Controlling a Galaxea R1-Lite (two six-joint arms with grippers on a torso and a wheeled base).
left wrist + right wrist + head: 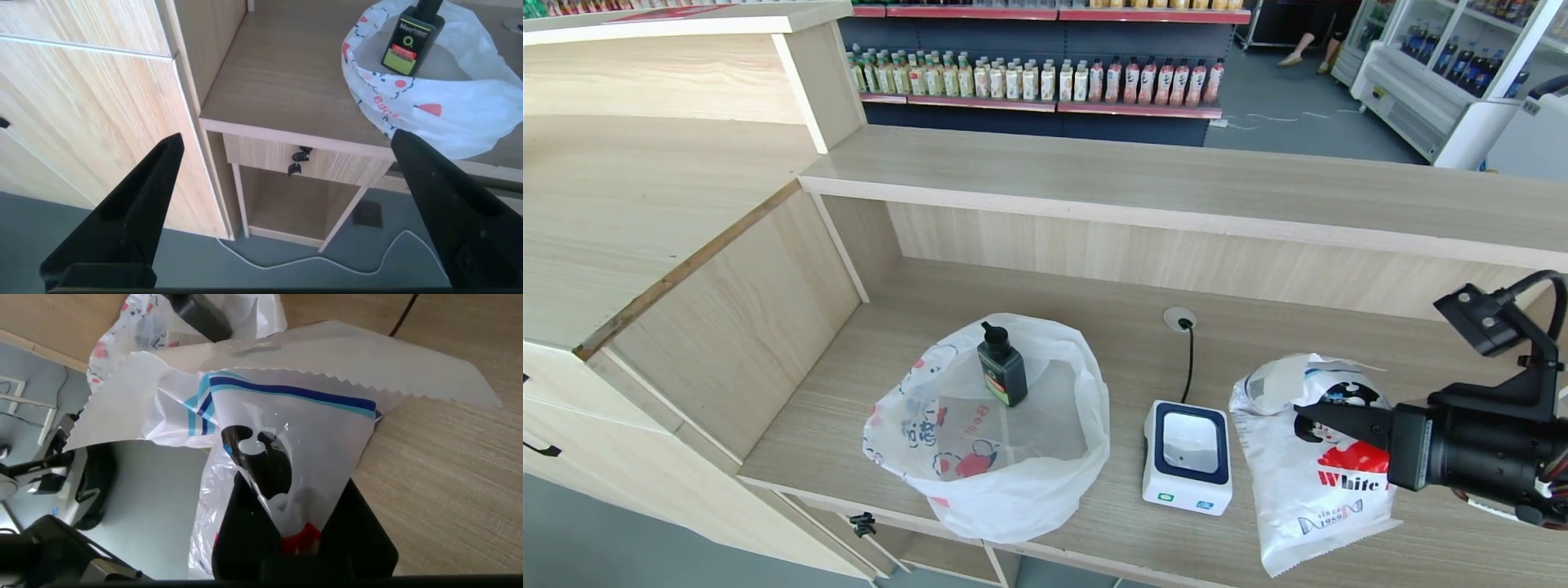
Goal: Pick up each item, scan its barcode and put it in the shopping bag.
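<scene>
**Second item gripped, scan to come**

The right gripper (1308,425) is closed on the upper end of the white packet (1307,498), its dark fingers pinching the crinkled film. The rest of the packet trails toward 6 o'clock onto the wooden counter (833,425); I cannot tell whether it is fully lifted. I judge the step in hand to be the pick-up of this packet.

At 9 o'clock from the packet, just beside it, the scanner (1188,453) lies with its window facing up. Its cable (1188,359) runs off toward 12 o'clock. Further along at 9 o'clock sits the open shopping bag (980,498). A black bottle (1002,367) stands upright inside it, near the bag's 12 o'clock rim, so one item looks done.

The next move calls for raising the packet clear and carrying it toward 9 o'clock over the scanner window. The packet must be turned so that its barcode meets the glass. Where that code sits is too small to tell.

The right wrist view shows the grip itself. The right gripper (294,518) clamps the white packet (286,416) on both sides, below its serrated edge.

The left wrist view shows the left gripper (288,139) spread wide and holding nothing. It hangs off the counter's front edge above the floor. The shopping bag (458,122) and the black bottle (413,41) lie beyond it.
</scene>
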